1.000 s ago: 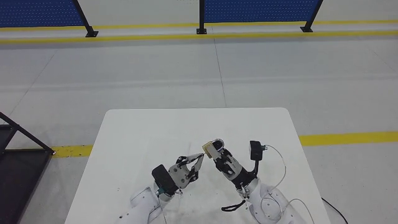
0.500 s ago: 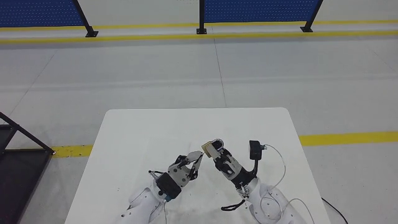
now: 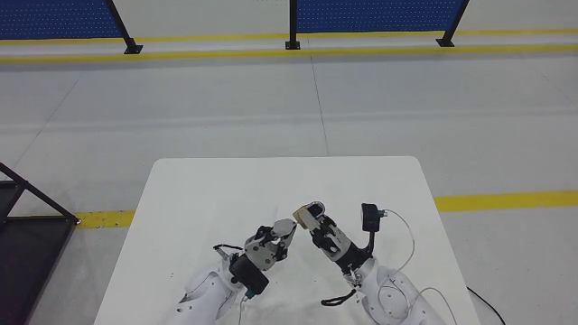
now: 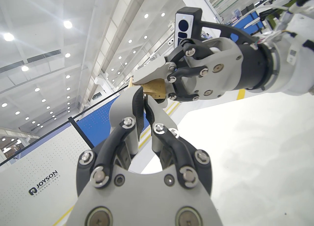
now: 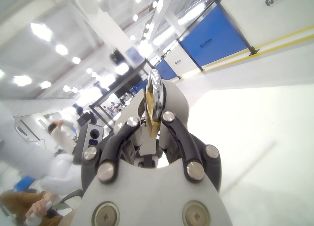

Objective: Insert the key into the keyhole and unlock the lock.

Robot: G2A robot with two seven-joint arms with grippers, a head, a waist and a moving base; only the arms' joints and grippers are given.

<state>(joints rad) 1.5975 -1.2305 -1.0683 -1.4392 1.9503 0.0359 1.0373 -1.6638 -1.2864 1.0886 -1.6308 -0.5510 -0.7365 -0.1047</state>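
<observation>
The right gripper (image 3: 312, 219) is closed on the lock (image 4: 154, 89) and holds it raised above the tabletop (image 3: 217, 190), near the front middle. In the right wrist view the brass body sits between the fingers and the chrome shackle (image 5: 155, 89) points away from the wrist.

The left gripper (image 4: 144, 101) stands just beside the lock, with its tips at the lower face of the brass body. Its fingers are drawn to a narrow gap. A thin dark strip between the pads is probably the key (image 4: 146, 106), though the view is too poor there to confirm it. The keyhole cannot be made out, so how far the key has entered cannot be told.

Judged step: turning the key in the lock.

Risks from this position:
- Misalignment. If the key blade sits off-centre or tilted in the keyhole, it will bind instead of turning.
- Slip in the grasp. A thin key held by its edges can pivot between the pads under turning force.
- Lock rotation. Turning torque may twist the lock in the right gripper, as the smooth body gives little hold.
- Drop. Either part, once loosened, falls to the tabletop
</observation>
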